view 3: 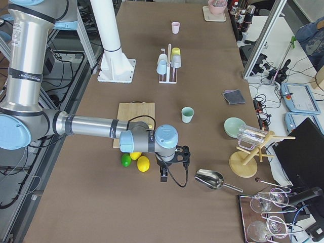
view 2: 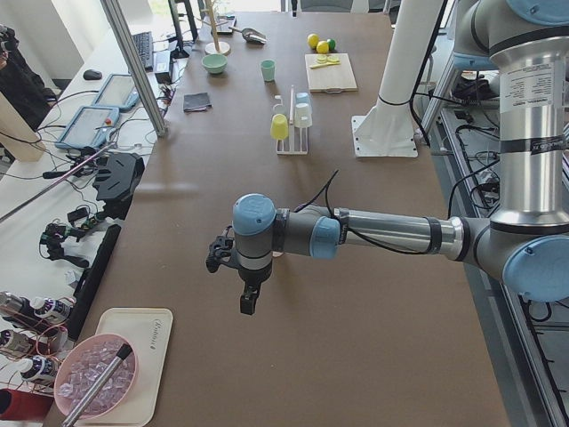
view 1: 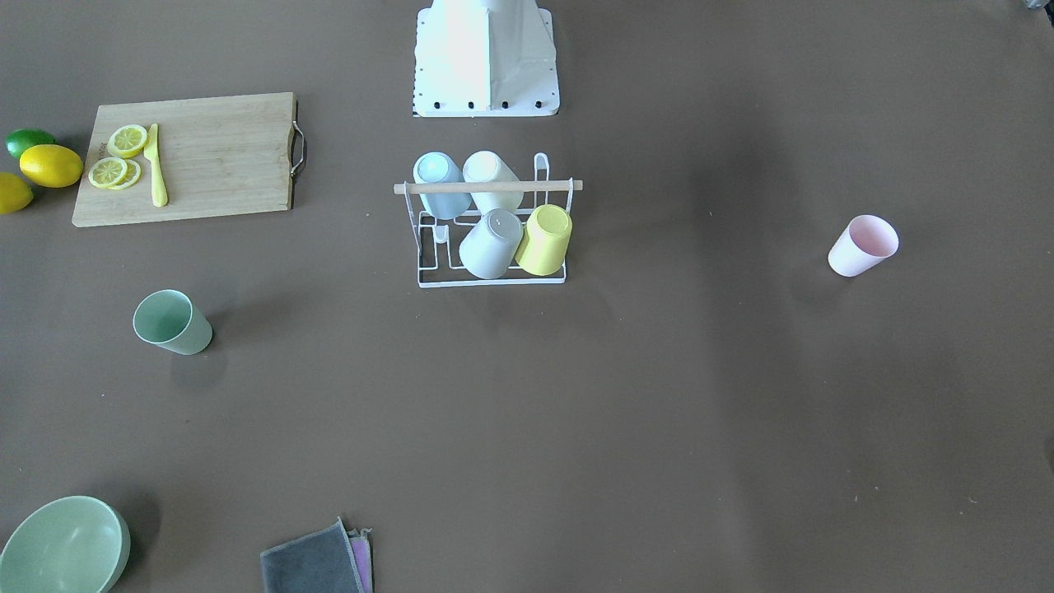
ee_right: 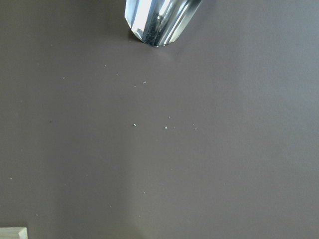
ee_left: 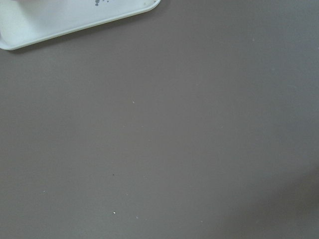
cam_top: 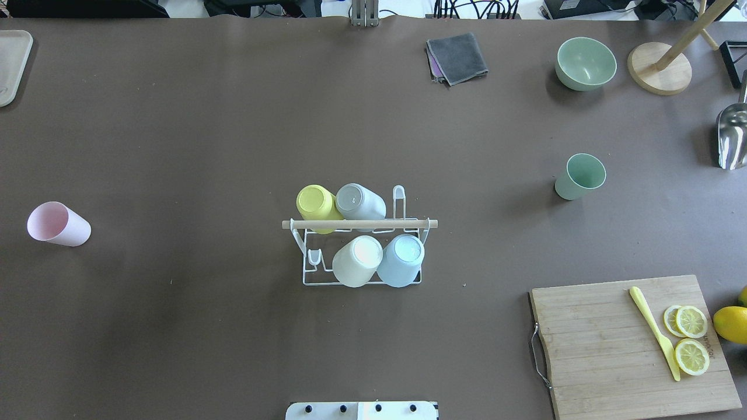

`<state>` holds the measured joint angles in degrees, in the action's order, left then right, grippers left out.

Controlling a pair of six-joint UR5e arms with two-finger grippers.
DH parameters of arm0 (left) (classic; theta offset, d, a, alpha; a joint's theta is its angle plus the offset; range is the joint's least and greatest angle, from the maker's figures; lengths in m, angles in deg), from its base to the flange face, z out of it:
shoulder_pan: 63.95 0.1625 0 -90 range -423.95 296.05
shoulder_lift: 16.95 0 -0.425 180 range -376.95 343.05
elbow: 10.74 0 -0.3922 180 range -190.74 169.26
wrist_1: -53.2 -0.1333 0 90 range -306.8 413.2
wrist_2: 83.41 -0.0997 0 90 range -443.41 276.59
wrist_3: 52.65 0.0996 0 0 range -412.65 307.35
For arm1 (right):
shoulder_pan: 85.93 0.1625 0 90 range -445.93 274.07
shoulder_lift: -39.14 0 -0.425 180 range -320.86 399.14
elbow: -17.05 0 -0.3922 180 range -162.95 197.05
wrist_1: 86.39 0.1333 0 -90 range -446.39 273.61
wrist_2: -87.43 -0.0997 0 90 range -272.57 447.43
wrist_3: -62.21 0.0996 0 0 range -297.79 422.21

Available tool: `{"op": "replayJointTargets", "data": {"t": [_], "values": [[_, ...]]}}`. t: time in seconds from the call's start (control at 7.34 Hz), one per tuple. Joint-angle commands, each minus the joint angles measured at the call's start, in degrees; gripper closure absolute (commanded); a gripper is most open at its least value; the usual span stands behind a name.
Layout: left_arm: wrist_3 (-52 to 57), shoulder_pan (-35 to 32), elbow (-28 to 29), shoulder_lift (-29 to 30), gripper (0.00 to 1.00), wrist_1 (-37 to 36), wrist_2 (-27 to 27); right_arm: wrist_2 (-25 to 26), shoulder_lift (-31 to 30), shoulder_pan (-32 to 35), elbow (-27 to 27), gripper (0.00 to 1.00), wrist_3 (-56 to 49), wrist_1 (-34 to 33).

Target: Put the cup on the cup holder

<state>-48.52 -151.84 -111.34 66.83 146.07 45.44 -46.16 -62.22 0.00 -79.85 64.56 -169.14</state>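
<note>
Cup: two loose ones, both upright with mouths up. The pink cup [cam_top: 58, 224] is on the left arm's side and the green cup [cam_top: 579, 177] on the right arm's.
Cup holder: [cam_top: 408, 224] sits mid-table, well apart from both grippers. Four cups are hung on it already; two prongs look bare.
Left gripper: [view 2: 248, 301] hangs fingers-down over bare table near the white tray [ee_left: 75, 20]. I cannot tell whether it is open or closed.
Right gripper: [view 3: 163, 174] hangs fingers-down beside the lemons [view 3: 143, 163]. Its state can't be made out either.
Key relation: the green cup lies beyond the right gripper, between it and the holder. The pink cup likely lies the same way for the left.
Nearer arm: too close to call.
</note>
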Motion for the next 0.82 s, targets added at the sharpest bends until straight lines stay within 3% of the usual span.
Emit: {"op": "replayJointTargets", "data": {"t": [0.0,0.27,0.68], "values": [[0.0,0.0,0.0,0.2,0.02,-0.1,0.0,-0.2,4.6,-2.9,0.0,0.0,0.0,-0.5],[0.0,0.0,0.0,0.2,0.02,-0.1,0.0,0.0,10.7,-7.5,0.2,0.0,0.9,-2.7],[0.0,0.0,0.0,0.8,0.02,-0.2,0.1,0.3,23.3,-13.9,0.0,0.0,1.3,-14.6]]}}
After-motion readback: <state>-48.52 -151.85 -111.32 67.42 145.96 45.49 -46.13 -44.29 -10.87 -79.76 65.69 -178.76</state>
